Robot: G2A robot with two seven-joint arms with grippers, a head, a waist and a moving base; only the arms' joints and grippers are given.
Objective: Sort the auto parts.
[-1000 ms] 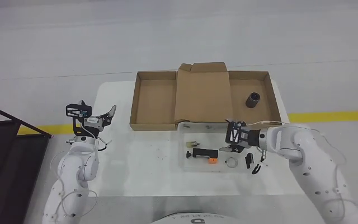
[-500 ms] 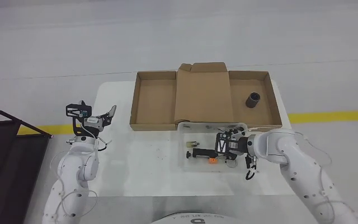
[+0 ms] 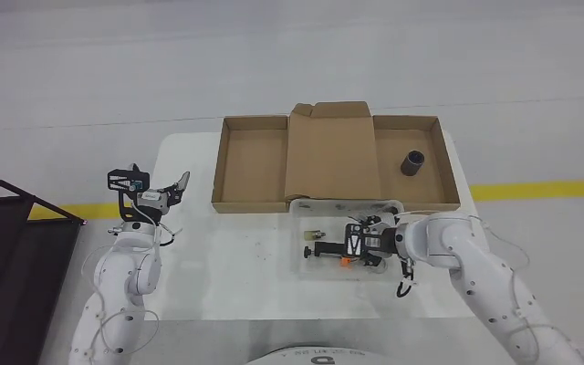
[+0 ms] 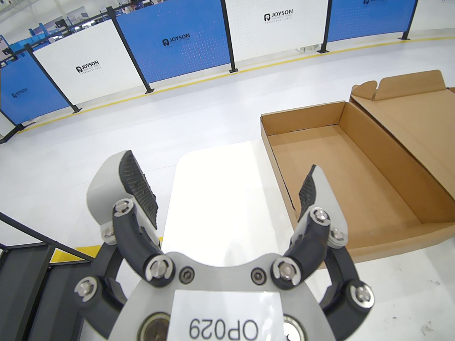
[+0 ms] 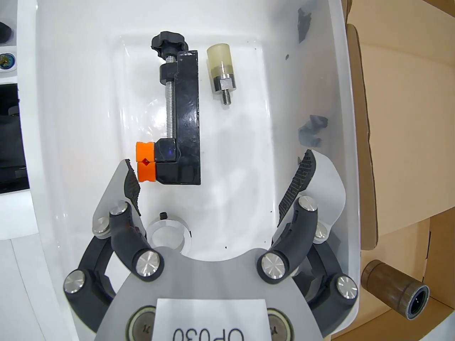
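Note:
A clear plastic tray (image 5: pixel 71 72) (image 3: pixel 301 265) holds a black clamp with an orange tip (image 5: pixel 177 118) (image 3: pixel 330 251), a cream-capped stud (image 5: pixel 221 69) (image 3: pixel 313 234) and a white ring (image 5: pixel 167 229). My right gripper (image 5: pixel 220 175) (image 3: pixel 351 245) hangs open over the tray, one pad (image 5: pixel 132 183) just beside the clamp's orange tip. A dark bushing (image 5: pixel 396 289) (image 3: pixel 413 163) lies in the right compartment of the cardboard box (image 3: pixel 438 196). My left gripper (image 4: pixel 227 182) (image 3: pixel 169 190) is open and empty at the table's left edge, beside the box's left compartment (image 4: pixel 355 175).
The box's folded lid (image 3: pixel 333 151) covers its middle. Small black pieces (image 5: pixel 312 129) lie along the tray wall nearest the box. A black rack (image 3: pixel 23 265) stands left of the white table (image 3: pixel 237 274).
My right gripper has moved left across the tray, from its right end to over the clamp. The left arm has kept still.

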